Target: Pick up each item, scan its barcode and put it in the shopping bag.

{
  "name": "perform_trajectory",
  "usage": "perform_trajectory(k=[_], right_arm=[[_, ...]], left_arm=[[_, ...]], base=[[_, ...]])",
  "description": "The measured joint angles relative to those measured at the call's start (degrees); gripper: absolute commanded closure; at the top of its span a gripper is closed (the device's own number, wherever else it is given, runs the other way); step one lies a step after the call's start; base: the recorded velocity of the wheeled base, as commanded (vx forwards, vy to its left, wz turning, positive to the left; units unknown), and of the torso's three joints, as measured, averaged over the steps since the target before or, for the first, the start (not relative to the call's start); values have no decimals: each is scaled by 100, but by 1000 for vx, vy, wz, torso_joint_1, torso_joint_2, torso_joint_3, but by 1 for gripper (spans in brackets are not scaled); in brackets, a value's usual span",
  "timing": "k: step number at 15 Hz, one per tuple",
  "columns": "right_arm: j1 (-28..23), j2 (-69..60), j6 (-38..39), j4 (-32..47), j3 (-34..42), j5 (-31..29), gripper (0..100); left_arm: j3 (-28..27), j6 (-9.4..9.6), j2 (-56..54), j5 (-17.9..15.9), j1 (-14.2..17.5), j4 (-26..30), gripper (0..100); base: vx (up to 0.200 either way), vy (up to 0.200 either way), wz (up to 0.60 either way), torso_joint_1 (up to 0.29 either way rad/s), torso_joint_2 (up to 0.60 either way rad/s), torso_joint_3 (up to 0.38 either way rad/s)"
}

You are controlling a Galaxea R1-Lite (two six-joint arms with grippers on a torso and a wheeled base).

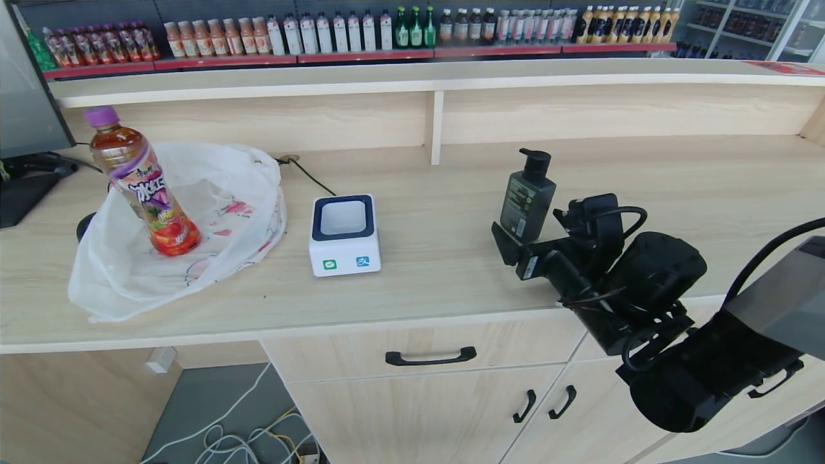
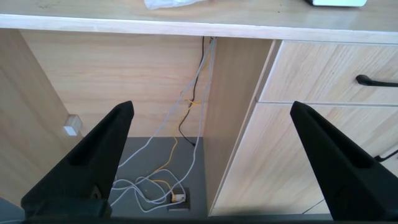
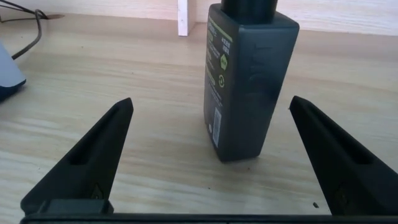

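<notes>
Right gripper [image 1: 515, 252], jaws spread wide, faces the dark pump bottle [image 1: 527, 196] standing upright just ahead of it on the counter [image 1: 451, 277]. A clean pick likely means closing squarely on the bottle's broad faces, covering the barcode side. Counted: one pump bottle, one scanner [image 1: 343, 235], one shopping bag [image 1: 129, 277], and one tea bottle [image 1: 143, 183] tilted on the bag.

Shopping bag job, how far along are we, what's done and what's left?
Done, it seems: the drink bottle leans inside the shopping bag. In hand: the right gripper is open and lined up on the pump bottle, which stands on the counter, not yet gripped. Left: lift that bottle, show it to the scanner, then bag it. The left gripper is open, down by the cabinet.
</notes>
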Motion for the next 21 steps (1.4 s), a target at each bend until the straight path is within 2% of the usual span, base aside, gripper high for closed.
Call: perform_trajectory(k=[2,7,15,21], right_arm=[[-177,-48,11,0,18,343,0],[-750,-171,74,171,-91,1653,0],[-956,-304,277,1699,-1197,2200,0],[-1001,-166,290,2015,-1624,2438,0]], left_arm=[[0,0,0,-2,0,0,0],[0,2,0,-2,-5,0,0],[0,0,0,-2,-5,0,0],[0,0,0,-2,-5,0,0]], base=[[0,0,0,0,0,0],[0,0,0,0,0,0],[0,0,0,0,0,0],[0,0,0,0,0,0]])
